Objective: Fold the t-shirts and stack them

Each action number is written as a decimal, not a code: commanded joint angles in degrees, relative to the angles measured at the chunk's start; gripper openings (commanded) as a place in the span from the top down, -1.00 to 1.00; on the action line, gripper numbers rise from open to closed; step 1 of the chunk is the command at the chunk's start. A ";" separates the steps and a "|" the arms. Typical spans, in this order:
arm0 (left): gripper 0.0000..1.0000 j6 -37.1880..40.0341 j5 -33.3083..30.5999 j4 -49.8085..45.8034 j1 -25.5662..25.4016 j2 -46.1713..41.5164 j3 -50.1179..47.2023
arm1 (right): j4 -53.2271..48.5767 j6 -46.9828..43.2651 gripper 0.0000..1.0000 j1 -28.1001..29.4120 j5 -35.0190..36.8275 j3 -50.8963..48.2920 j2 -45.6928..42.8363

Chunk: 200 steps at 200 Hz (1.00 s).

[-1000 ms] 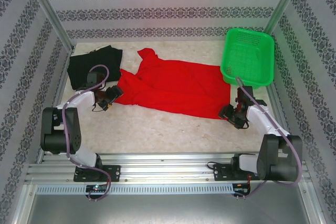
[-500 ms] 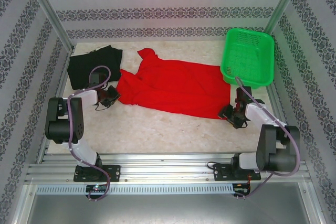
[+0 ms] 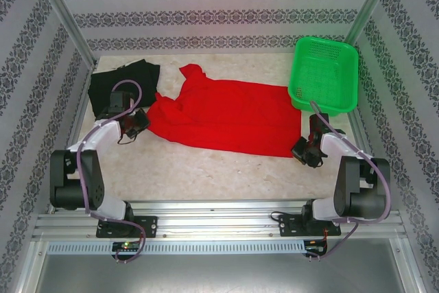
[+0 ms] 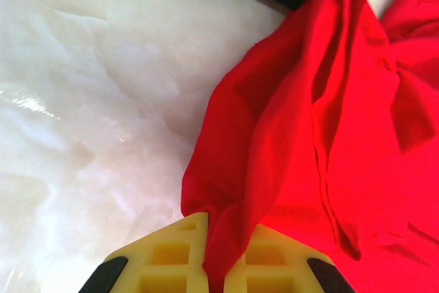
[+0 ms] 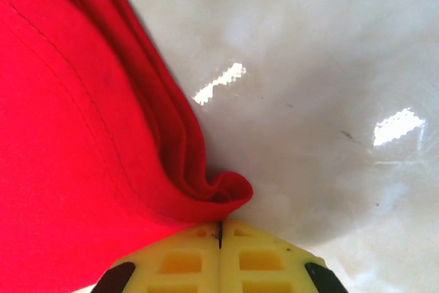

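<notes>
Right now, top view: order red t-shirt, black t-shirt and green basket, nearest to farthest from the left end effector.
1. red t-shirt: pinched in the left end effector
2. black t-shirt: just behind, far left
3. green basket: far right corner

This looks like a robotics lab test cell: a pale marble-look tabletop (image 3: 206, 169) is boxed in on the left, right and far sides by panels (image 3: 219, 5) papered with grey ornamental stripes, framed by bare aluminium posts (image 3: 63, 13), and slotted aluminium rails (image 3: 219, 219) along the near edge carry two cabled robot arms (image 3: 72, 176).
</notes>
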 commanded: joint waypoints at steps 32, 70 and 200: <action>0.89 3.24 -4.98 -12.44 1.46 -10.79 -7.40 | -7.39 0.37 1.00 0.11 4.82 0.94 -6.31; 0.89 -0.12 -4.92 -16.55 1.46 -17.77 -14.23 | -11.09 0.88 1.00 0.06 6.87 -1.14 -9.83; 0.85 -7.42 -7.38 -19.41 1.46 -20.69 -20.20 | -12.27 2.62 1.00 0.46 5.83 -3.38 -12.36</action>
